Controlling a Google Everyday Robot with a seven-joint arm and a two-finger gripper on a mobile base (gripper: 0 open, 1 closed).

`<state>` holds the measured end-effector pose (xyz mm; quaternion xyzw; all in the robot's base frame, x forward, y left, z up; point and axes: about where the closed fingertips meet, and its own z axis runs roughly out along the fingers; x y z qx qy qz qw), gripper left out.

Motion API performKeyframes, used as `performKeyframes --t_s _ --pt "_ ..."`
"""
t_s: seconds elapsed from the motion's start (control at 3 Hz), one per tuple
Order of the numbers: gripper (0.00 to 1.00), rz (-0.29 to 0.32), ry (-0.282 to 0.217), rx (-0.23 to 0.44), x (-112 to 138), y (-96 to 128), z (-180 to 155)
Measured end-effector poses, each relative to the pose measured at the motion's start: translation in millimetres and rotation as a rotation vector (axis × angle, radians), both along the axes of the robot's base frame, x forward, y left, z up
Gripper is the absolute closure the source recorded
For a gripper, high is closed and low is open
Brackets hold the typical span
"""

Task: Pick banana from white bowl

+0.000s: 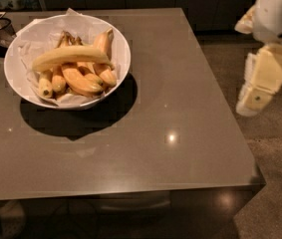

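you see a rounded white arm housing with a small dark dot on it, and below it a blocky cream-yellow link edged in white. the gripper, just off the table's right edge, is pale with a rounded white tip.

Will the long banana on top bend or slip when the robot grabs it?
Probably stiff: the banana holds its curve lying across the bunch. Its smooth skin may slip a little. It lies loose on top in the white bowl, so should lift free. The gripper hangs beside the table, far from the bowl.
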<state>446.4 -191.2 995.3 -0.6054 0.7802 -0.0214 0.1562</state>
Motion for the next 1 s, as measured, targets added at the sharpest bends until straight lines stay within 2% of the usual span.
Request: performKeyframes --t_s 0.33,0.67,1.0 --pt "0.0 0.024 0.018 0.008 21.5 34.1 18.3" --pt "0.0 0.099 0.005 0.027 39.9 73.3 32.5" --pt "0.0 0.102 -0.035 0.044 46.7 79.7 39.0"
